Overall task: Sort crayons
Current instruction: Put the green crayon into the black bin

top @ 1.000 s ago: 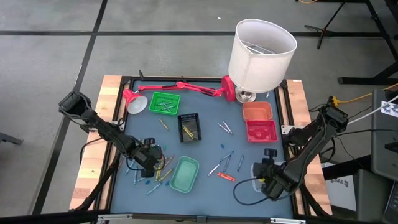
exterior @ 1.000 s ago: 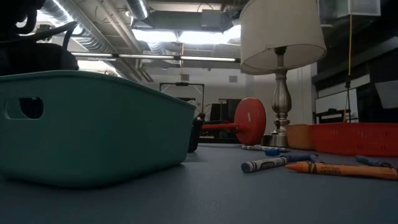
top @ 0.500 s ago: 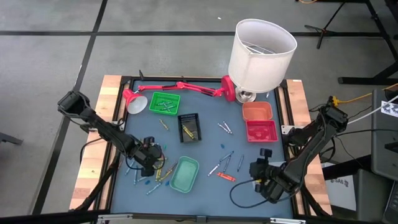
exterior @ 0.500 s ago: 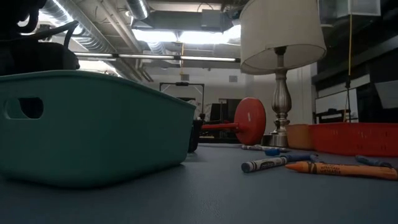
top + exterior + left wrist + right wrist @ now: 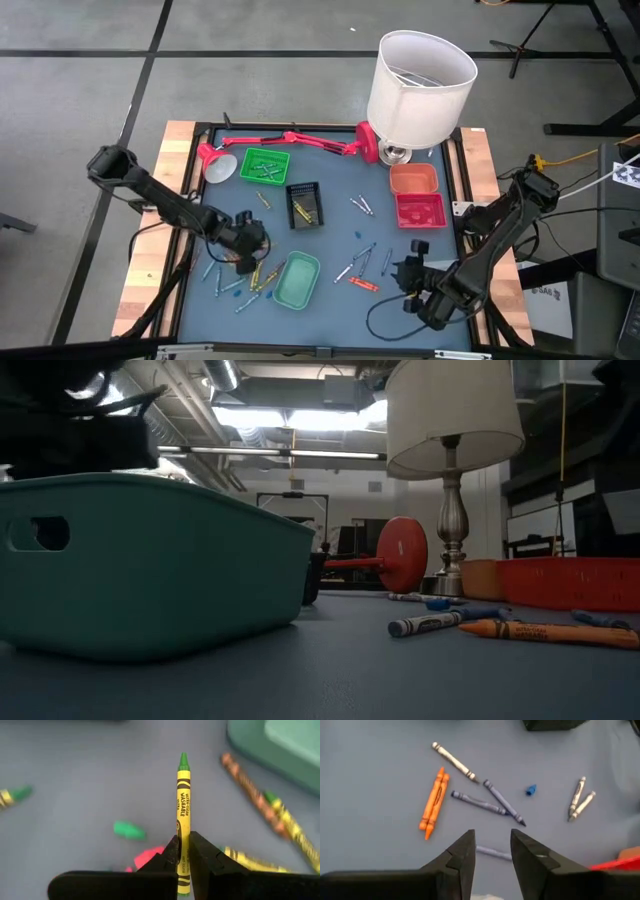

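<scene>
Crayons lie scattered on the blue-grey table [image 5: 330, 240], most of them in a near-left cluster [image 5: 235, 285] and a near-middle group [image 5: 362, 262]. My left gripper [image 5: 247, 240] is above the near-left cluster, beside the teal tray [image 5: 297, 279], shut on a yellow-wrapped, green-tipped crayon [image 5: 183, 805]. My right gripper [image 5: 410, 275] hovers open over the near-middle group. Its wrist view shows two orange crayons [image 5: 434, 802] side by side, blue ones [image 5: 492, 802] and pale ones [image 5: 580, 800] on the table. None of them is between its fingers [image 5: 465, 855]. My left gripper pinches the green-tipped crayon near its blunt end [image 5: 182, 851] between its two fingers [image 5: 170, 857]. The fingers slant down from the table's left and lie along the crayon. It sticks straight out ahead of them, green tip leading, clear of the table.
Green [image 5: 265, 165], black [image 5: 304, 204], orange [image 5: 413, 180] and red [image 5: 420, 211] trays sit across the far half. A white-shaded lamp [image 5: 420, 85] stands far right. A pink desk lamp [image 5: 290, 140] lies along the far edge. Green and pink crayon bits [image 5: 129, 829] lie under my left gripper.
My left gripper has risen and gone toward the table's far edge, away from the near-left cluster. My right gripper has swung toward the table's left and turned at the wrist.
</scene>
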`<state>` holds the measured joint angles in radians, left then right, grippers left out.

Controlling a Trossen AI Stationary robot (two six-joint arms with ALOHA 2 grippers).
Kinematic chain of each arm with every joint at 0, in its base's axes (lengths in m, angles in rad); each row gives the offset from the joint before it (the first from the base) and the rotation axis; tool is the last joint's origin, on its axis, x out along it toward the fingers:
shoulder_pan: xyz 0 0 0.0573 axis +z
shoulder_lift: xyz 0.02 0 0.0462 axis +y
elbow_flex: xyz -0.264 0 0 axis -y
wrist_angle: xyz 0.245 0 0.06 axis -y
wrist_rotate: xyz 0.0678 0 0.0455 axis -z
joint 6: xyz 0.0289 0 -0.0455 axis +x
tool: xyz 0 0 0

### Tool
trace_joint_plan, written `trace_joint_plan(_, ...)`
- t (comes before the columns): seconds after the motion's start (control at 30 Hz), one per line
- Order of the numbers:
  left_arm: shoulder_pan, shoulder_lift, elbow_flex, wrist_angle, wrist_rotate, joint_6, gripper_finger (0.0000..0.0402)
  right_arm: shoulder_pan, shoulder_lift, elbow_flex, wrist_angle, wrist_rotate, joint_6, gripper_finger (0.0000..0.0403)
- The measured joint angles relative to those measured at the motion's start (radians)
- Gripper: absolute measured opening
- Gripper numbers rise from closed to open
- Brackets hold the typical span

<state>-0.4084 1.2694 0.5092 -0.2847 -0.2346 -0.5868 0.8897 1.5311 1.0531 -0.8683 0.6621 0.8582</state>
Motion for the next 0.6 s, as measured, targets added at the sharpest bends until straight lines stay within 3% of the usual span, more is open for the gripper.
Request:
trace_joint_plan(0.27,0.117,0.000,0.001,0.225,-0.014,0.076,0.0007,-0.120,0.000,0.000,0.054,-0.003,-0.114,0.0122)
trace_joint_plan(0.6,0.242,-0.001,0.003,0.491,-0.121,-0.105,0.0007,-0.305,0.000,0.000,0.154,-0.105,-0.434,0.0122)
